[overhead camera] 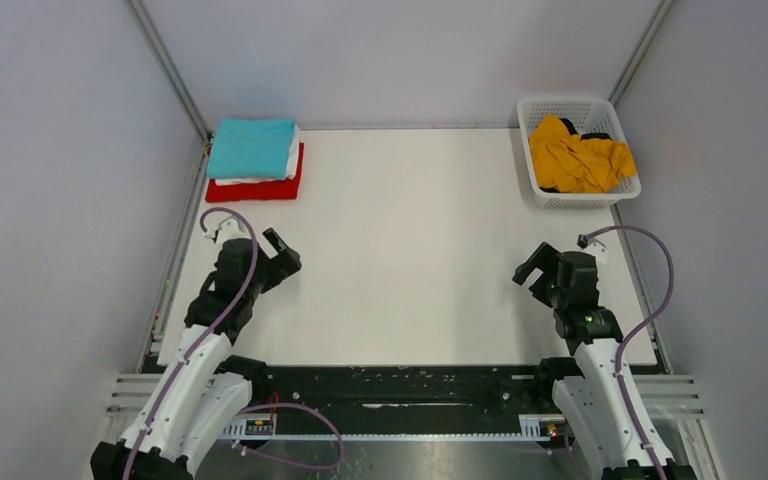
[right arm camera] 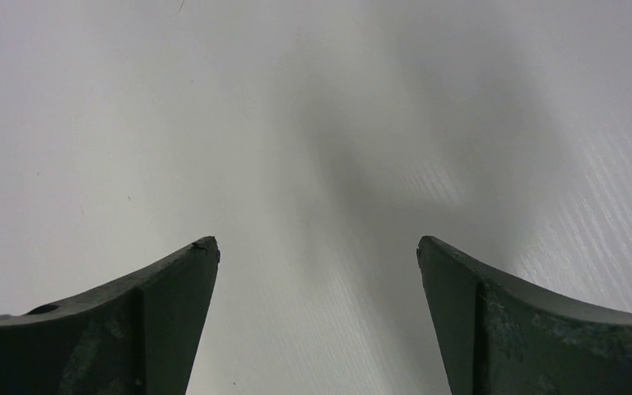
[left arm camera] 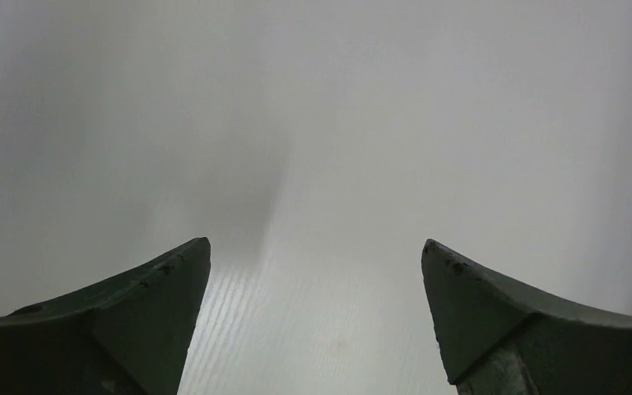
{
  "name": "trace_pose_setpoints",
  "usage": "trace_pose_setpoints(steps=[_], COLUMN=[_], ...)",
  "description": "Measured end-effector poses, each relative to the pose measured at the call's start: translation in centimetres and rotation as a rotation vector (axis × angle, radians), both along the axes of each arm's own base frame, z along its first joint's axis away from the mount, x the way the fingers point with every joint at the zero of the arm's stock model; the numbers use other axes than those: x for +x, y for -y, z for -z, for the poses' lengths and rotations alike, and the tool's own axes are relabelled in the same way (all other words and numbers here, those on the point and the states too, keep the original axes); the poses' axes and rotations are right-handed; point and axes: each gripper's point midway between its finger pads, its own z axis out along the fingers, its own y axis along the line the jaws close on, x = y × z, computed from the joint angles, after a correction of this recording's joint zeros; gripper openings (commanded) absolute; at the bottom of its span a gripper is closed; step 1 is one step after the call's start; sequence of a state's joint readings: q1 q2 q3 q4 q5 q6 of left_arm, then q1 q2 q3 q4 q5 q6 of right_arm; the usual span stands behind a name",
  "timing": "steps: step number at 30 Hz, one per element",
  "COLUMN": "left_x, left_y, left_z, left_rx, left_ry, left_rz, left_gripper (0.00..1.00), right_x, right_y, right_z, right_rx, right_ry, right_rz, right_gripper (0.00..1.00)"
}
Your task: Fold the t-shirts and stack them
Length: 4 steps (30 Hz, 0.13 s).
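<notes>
A folded turquoise t-shirt (overhead camera: 251, 147) lies on top of a folded white t-shirt (overhead camera: 293, 155) and a folded red t-shirt (overhead camera: 257, 188) in a stack at the table's far left corner. A crumpled mustard yellow t-shirt (overhead camera: 577, 156) lies in the white lattice basket (overhead camera: 554, 196) at the far right. My left gripper (overhead camera: 286, 258) is open and empty over the bare table near the left edge, well short of the stack. My right gripper (overhead camera: 532, 268) is open and empty over the bare table on the right. Both wrist views, left (left arm camera: 316, 247) and right (right arm camera: 318, 244), show only white table between the fingers.
Grey walls and metal frame posts enclose the white table (overhead camera: 410, 250). A black rail (overhead camera: 400, 385) runs along the near edge between the arm bases. Purple cables loop beside each arm.
</notes>
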<state>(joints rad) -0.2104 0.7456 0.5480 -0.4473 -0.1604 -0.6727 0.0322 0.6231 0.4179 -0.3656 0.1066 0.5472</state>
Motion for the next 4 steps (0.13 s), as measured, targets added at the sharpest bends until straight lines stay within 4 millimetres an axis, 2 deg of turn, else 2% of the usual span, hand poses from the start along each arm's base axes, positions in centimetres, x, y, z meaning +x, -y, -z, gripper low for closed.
trace_pose_setpoints(steps=[4], left_x=[-0.3], left_y=[-0.8], left_z=[-2.2], left_rx=[-0.004], left_ry=[0.097], left_rz=[-0.042], left_gripper=[0.99], right_x=[-0.2], right_y=[0.1], right_z=[0.4], right_rx=[-0.003], right_ry=[-0.009], right_rz=[0.006], right_gripper=[0.99])
